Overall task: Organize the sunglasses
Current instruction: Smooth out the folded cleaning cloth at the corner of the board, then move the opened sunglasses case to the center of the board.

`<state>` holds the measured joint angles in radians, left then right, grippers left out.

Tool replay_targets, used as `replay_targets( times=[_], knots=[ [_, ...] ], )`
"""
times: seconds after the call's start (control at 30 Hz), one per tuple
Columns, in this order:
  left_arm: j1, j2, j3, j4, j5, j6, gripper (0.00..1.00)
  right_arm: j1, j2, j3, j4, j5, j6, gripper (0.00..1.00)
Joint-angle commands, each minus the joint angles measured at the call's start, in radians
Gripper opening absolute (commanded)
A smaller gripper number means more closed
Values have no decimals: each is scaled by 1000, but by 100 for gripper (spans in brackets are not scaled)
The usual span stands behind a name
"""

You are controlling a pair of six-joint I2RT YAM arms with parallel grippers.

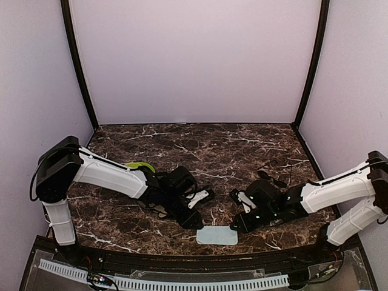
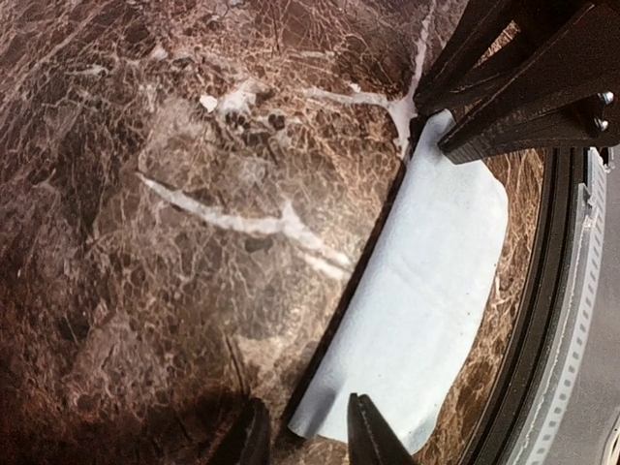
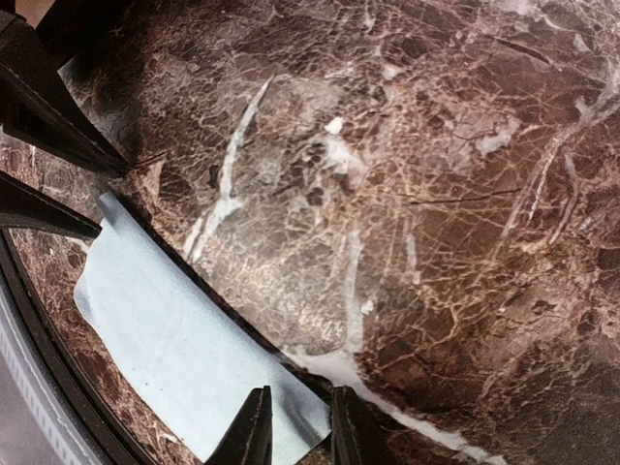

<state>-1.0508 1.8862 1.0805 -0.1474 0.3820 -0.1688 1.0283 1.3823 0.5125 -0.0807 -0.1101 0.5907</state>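
Observation:
A light blue cloth [image 1: 217, 235] lies flat near the table's front edge, and both grippers are low at its ends. In the left wrist view the cloth [image 2: 426, 291] has one corner lying flat between the parted fingers of my left gripper [image 2: 308, 436]. My right gripper [image 3: 295, 431] straddles the opposite corner of the cloth [image 3: 184, 358], its fingers closer together but still apart. From above, the left gripper [image 1: 195, 223] and the right gripper [image 1: 237, 224] face each other across the cloth. A dark pair of sunglasses [image 1: 271, 176] lies behind the right arm, hard to make out on the dark marble.
A green object [image 1: 140, 165] shows partly behind the left arm. The raised black table edge [image 1: 182, 262] runs just in front of the cloth. The right gripper's fingers [image 2: 504, 77] show in the left wrist view, close to the cloth's far end.

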Motion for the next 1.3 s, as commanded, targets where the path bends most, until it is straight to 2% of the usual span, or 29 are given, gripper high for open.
replay_targets(
  times=[0.0, 0.2, 0.4, 0.6, 0.83, 0.97, 1.13, 1.27],
  knots=[
    [2, -33, -7, -5, -32, 2, 33, -7, 11, 3, -16, 5, -12, 23],
    [2, -156, -12, 26, -75, -6, 43, -8, 22, 5, -16, 3, -15, 23],
    [17, -222, 9, -32, -260, -15, 44, -8, 14, 5, -18, 4, -17, 23],
    [53, -183, 69, -156, -415, -8, 45, -9, 13, 4, -15, 3, -17, 23],
    [72, -89, 128, -221, -396, 15, 44, -10, 11, -1, -16, 7, -16, 23],
    [72, -33, 176, -258, -375, 44, 38, -10, 6, -1, -17, 6, -14, 23],
    [71, -7, 206, -276, -362, 101, 23, -10, 0, -2, -21, 4, -11, 23],
    [61, -6, 201, -263, -318, 165, 15, -10, -5, -2, -26, 5, -12, 23]
  ],
)
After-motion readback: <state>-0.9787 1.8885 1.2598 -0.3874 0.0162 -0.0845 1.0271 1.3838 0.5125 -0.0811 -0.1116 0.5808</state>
